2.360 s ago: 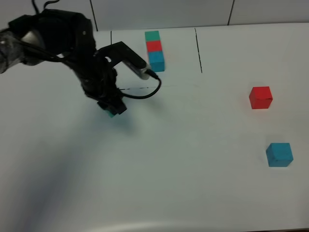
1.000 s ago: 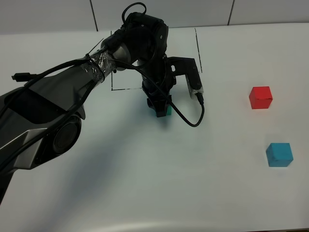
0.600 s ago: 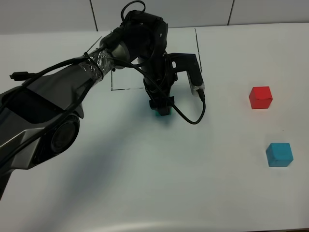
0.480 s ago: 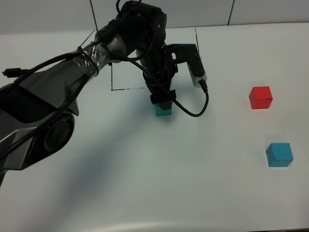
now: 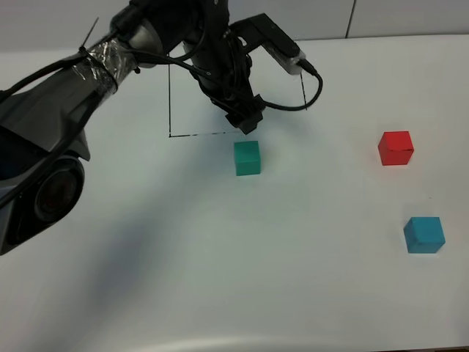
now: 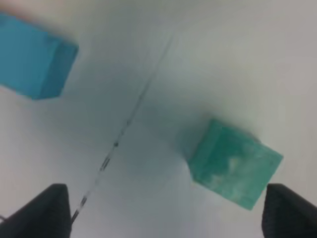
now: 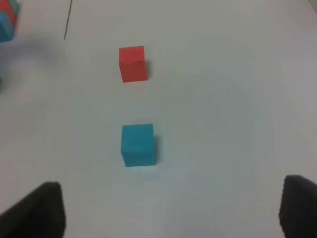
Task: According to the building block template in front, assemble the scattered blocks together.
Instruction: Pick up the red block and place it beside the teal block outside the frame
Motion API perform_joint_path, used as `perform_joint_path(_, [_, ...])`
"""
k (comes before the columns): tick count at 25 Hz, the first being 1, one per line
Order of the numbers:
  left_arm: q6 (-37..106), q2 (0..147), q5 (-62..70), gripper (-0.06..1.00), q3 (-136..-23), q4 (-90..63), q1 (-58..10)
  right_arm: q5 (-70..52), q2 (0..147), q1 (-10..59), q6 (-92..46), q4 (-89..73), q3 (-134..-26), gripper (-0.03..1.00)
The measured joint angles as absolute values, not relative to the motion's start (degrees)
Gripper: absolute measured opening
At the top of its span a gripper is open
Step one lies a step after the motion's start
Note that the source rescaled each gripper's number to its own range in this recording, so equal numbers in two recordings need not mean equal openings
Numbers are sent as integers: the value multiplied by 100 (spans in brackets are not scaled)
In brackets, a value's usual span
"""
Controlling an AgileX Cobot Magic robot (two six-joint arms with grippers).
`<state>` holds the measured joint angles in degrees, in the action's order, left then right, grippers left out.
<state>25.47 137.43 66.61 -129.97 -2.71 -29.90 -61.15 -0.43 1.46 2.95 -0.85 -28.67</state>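
green cube (image 5: pixel 247 158): alone on the table (image 5: pixel 220 279), just outside the front frame line (image 5: pixel 198 134), nothing touching it
left gripper (image 5: pixel 248 121): just behind and above that cube, jaws spread, empty
right gripper (image 7: pixel 171 213): jaws spread, empty, facing the other two
red cube (image 5: pixel 396 147): off to the right, well apart from green
blue cube (image 5: pixel 424 235): nearer than red, loose
template (image 6: pixel 34 62): arm hides it from above; the left wrist view catches only its blue end
step: looks like green is placed, red is next
next move: right gripper squares up over red, pinches it, butts it against green's near face; blue last
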Motion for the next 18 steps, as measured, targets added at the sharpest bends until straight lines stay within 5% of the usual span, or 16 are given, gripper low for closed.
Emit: perform_joint_path(18, [1341,12500,6821,65,-12308,0,-1701,-6115,-43,146,295,-85,-2867,75])
